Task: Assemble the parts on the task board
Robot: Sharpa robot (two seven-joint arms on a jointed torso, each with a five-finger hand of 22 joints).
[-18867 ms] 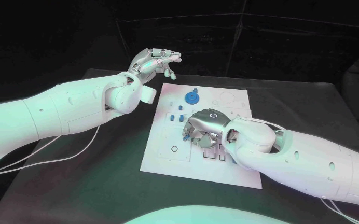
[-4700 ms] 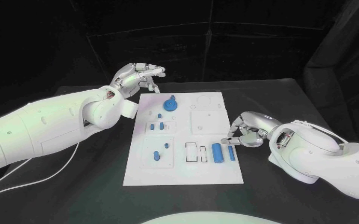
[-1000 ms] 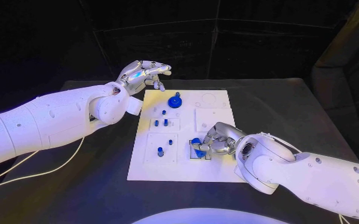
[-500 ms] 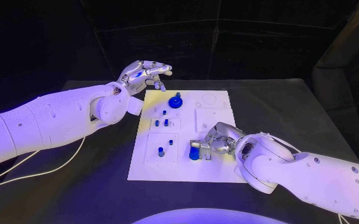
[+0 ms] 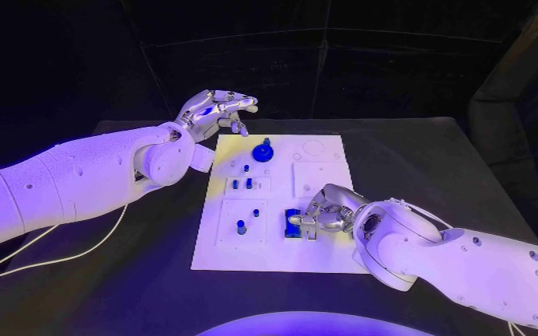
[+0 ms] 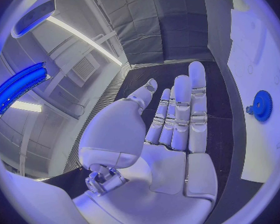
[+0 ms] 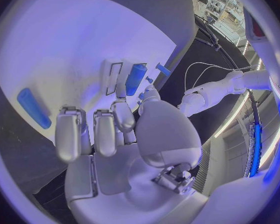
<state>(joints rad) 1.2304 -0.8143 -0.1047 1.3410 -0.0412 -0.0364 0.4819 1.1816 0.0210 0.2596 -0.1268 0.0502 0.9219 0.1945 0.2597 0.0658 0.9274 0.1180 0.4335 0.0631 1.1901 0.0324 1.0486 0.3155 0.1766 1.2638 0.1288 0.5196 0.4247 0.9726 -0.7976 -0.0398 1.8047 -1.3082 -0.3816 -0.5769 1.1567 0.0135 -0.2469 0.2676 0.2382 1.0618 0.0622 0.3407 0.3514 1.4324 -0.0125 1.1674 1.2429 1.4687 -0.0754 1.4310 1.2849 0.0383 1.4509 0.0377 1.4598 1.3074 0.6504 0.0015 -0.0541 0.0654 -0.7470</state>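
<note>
While the left hand (image 5: 216,110) is hovering spread and empty beyond the task board (image 5: 325,254), the right hand (image 5: 329,210) is pressing on a blue cylinder (image 5: 292,223) in one of the board's near slots; seating it needs careful alignment.

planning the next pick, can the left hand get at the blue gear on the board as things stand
Probably yes: the left hand hangs open just beyond the board's far corner, the blue gear stands close by, and nothing lies between them.
</note>
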